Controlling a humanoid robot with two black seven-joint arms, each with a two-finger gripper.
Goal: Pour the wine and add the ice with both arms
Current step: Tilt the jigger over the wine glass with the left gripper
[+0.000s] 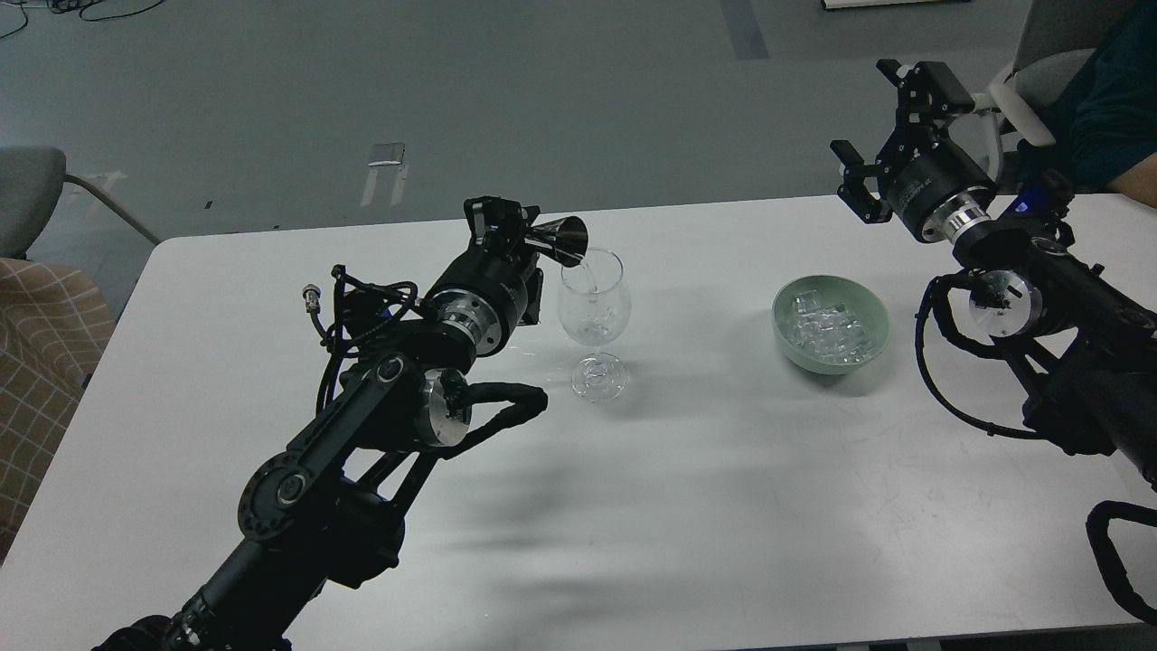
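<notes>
A clear wine glass (593,312) stands upright on the white table (687,488), near the middle. My left gripper (520,231) is shut on a small metal jigger (562,242), tipped on its side with its mouth over the glass's left rim. A thin clear stream falls from it into the glass. A pale green bowl (870,318) to the right holds several clear ice cubes (827,325). My right gripper (890,122) is open and empty, raised above and behind the bowl, at the table's far right edge.
A person in a dark top (1107,99) sits in a white chair at the far right. A grey chair (27,194) and a checked cushion (41,344) stand off the table's left end. Grey floor lies beyond the far edge.
</notes>
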